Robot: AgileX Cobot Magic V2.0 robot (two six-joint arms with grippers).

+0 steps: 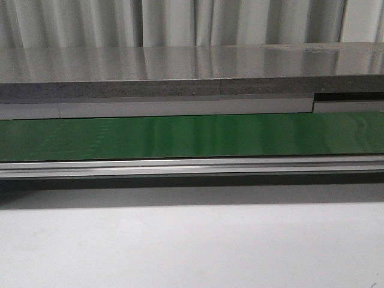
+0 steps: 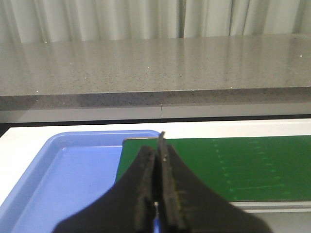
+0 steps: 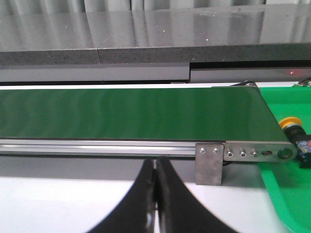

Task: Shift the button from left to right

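- Lying ahead of the right gripper (image 3: 155, 194) and well off to its right side: the button (image 3: 294, 131), resting in the green tray (image 3: 282, 194) just past the end of the green belt (image 3: 126, 114).
- Appearing only in the right wrist view; not showing at all in the left wrist view or the front view, so sitting far nearer the right arm than the left.
- Lying on its side, long axis running mostly across the belt's length, cap end pointing away toward the tray's back and a little left.
- Showing a round yellow-orange cap on a dark body, with a small blue-and-red mark at the far end, partly cut off by the picture's edge.
- Staying clenched on nothing: right gripper's black fingers (image 3: 170, 199) pressed together, short of the belt's rail.
- Likewise pinched shut and empty: left gripper (image 2: 158, 194), hanging over the edge of a blue tray (image 2: 58, 179) beside the belt's other end.
- Judging by the button already resting on the right side, looking like little left to carry.
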